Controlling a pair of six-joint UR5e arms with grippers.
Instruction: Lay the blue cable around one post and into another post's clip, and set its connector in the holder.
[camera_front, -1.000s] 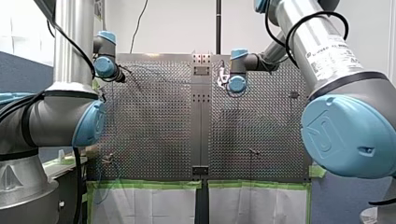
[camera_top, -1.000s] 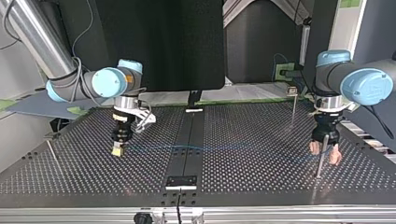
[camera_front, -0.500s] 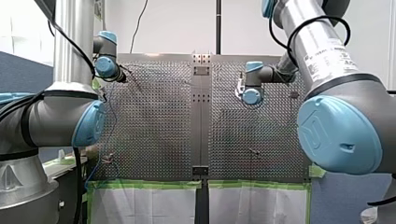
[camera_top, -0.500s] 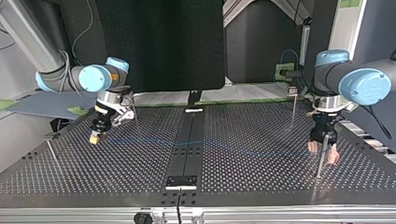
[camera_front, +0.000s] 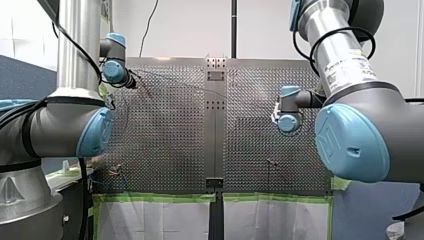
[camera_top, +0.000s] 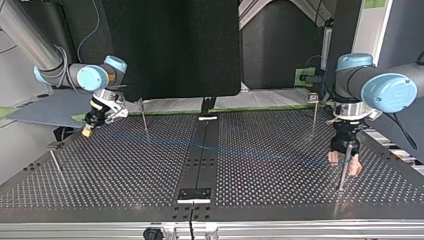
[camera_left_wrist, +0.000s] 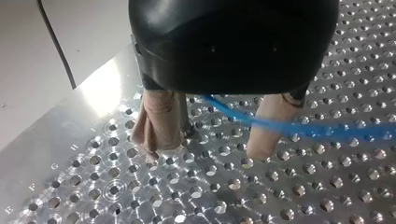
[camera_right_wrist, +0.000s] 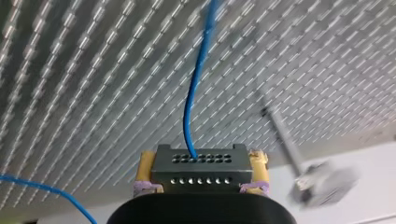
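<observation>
The blue cable (camera_top: 235, 150) stretches low across the perforated table. Its grey connector block (camera_right_wrist: 201, 173) sits between the yellow pads of my right gripper (camera_right_wrist: 201, 161), which is shut on it. In the top view that gripper (camera_top: 87, 132) hangs over the table's far left corner, just left of a thin post (camera_top: 144, 118). My left gripper (camera_top: 344, 165) is at the top view's right, open, its beige fingers (camera_left_wrist: 159, 122) on either side of a post (camera_top: 341, 180). The cable (camera_left_wrist: 303, 129) crosses between those fingers.
A post with a clip on top (camera_top: 313, 111) stands at the top view's far right, another thin post (camera_top: 55, 162) near its left edge. A dark centre strip carries a small plate (camera_top: 195, 195) at the near edge. Green tape (camera_front: 160, 198) lines the table's edge in the front view.
My right gripper has carried the connector toward the top view's left and far side, past the thin post, drawing the cable along. My left gripper has stayed at its post.
</observation>
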